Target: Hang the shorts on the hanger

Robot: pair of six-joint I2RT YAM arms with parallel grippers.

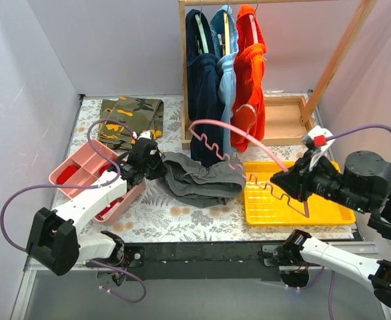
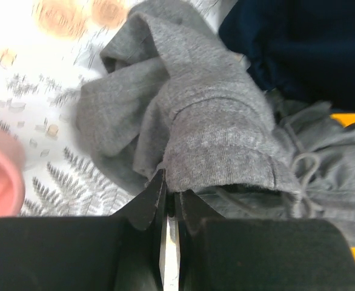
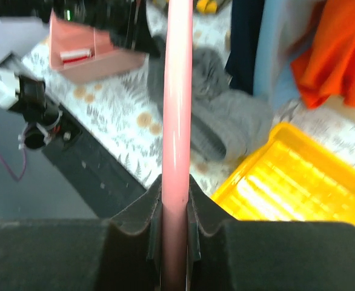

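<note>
While the left end effector pinches the shorts, the right end effector clamps one hanger.

That the left tool actually pinches the shorts seems clear

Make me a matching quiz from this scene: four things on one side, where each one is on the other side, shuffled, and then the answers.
Things:
1. shorts
2. hanger
3. camouflage garment
4. orange garment

Places:
A. hanging on the rack
B. clamped in the right gripper
C. folded at the far left of the table
D. heaped mid-table, pinched by the left gripper

Pairs: 1-D, 2-B, 3-C, 4-A
</note>
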